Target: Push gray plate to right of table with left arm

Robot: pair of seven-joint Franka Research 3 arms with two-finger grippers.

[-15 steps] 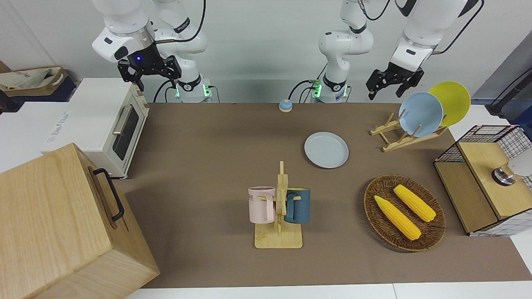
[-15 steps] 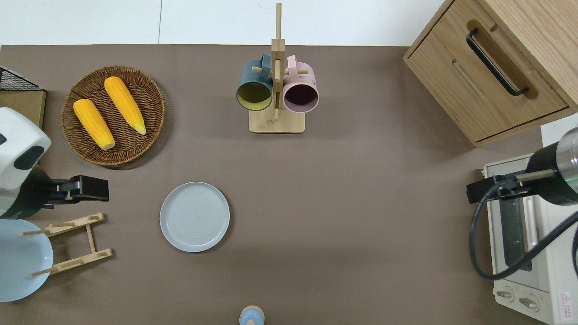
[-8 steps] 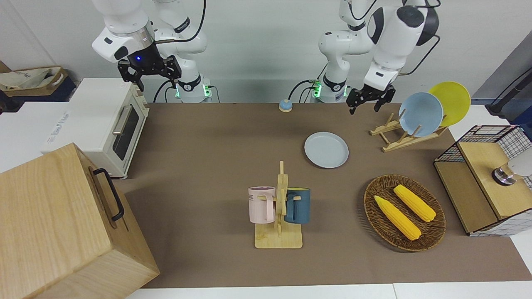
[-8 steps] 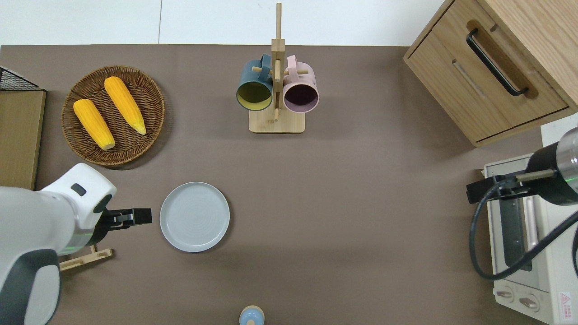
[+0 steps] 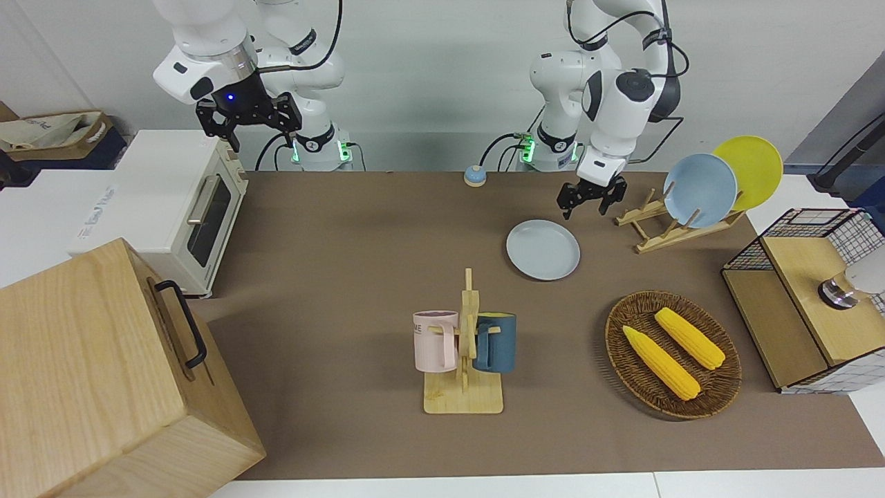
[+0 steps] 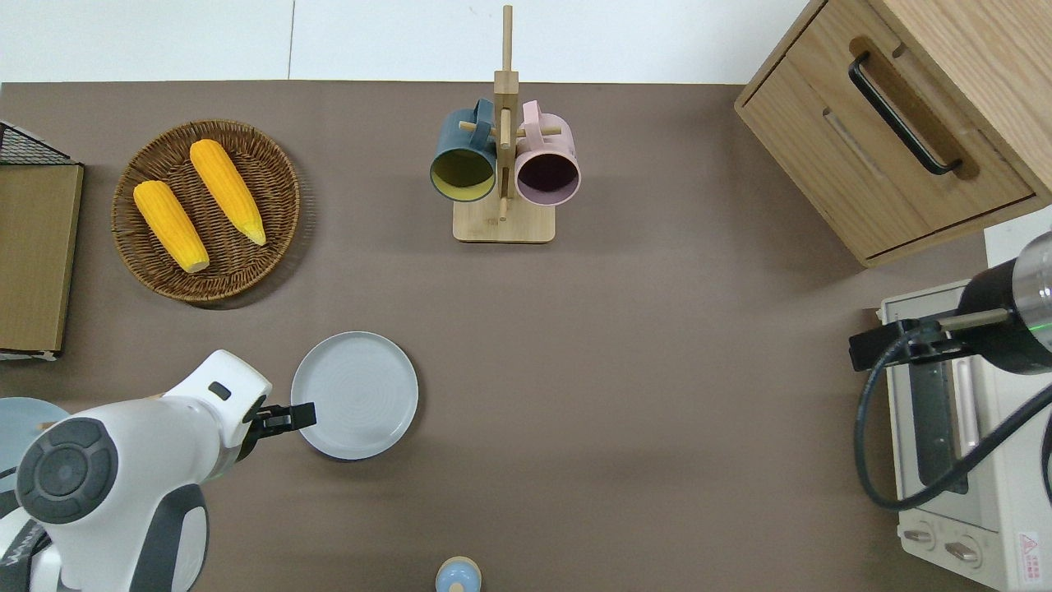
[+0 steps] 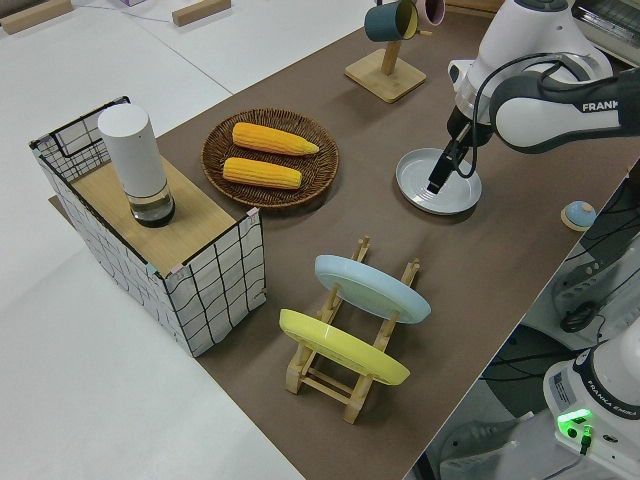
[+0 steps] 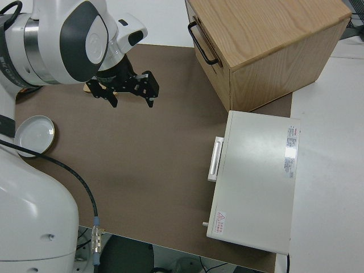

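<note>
Our left gripper (image 6: 301,413) hangs low at the rim of the gray plate (image 6: 355,395), on the edge toward the left arm's end of the table (image 6: 625,362); whether it touches yet we cannot tell, but its fingers are apart. From the gripper, the plate spreads flat toward the right arm's end, with bare mat past it. We judge the plate stiff, light and breakable, sliding readily on the matte mat. We should press low against the raised rim, through its centre, so it does not spin. Our right arm is parked.
</note>
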